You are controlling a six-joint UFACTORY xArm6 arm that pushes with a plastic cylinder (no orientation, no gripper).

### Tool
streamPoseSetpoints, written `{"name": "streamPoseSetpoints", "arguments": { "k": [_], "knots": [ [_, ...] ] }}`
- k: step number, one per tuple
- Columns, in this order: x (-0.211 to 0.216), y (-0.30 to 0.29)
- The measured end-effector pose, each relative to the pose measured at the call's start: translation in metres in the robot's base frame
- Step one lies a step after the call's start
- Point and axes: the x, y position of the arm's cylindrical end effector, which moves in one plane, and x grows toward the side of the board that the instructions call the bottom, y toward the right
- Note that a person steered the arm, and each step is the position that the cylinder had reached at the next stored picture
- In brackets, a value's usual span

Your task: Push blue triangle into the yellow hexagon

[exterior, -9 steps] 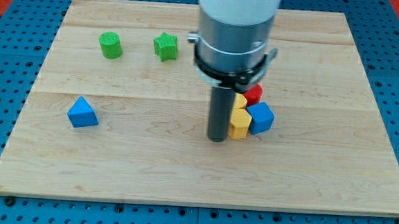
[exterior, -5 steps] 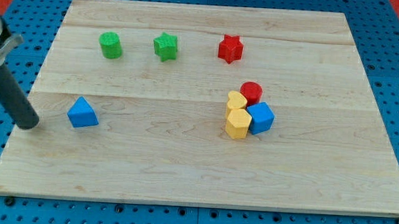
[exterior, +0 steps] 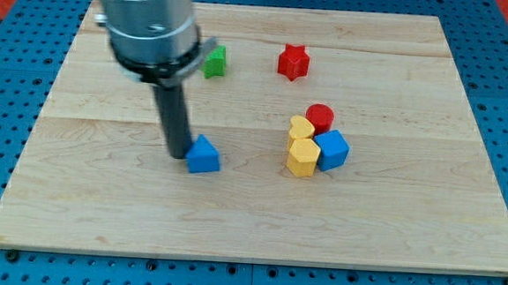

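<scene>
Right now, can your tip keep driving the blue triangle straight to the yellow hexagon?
Probably yes. My tip sits against the blue triangle's left side, and bare board lies between it and the yellow hexagon to the view's right.

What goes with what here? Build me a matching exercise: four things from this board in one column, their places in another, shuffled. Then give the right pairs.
Things:
1. blue triangle
2. red star
3. blue cube
4. my tip

Places:
A. at the view's right of the yellow hexagon
B. against the blue triangle's left side in the view
C. alone toward the view's top, above the cluster
D. at the view's left of the yellow hexagon, apart from it

Pairs: 1-D, 2-C, 3-A, 4-B
</scene>
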Motion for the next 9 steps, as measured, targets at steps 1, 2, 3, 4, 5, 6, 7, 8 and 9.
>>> {"name": "streamPoseSetpoints", "arguments": {
  "k": [1, 2, 3, 4, 5, 6, 7, 8, 9],
  "knots": [
    [0.000, 0.030],
    [0.005, -0.019],
    [0.028, -0.031],
    [0.044, -0.002],
    [0.030, 0.053],
    [0.015, 0.081],
    [0.017, 0.046],
    [0.009, -0.027],
    [-0.023, -0.032]
  ]
}}
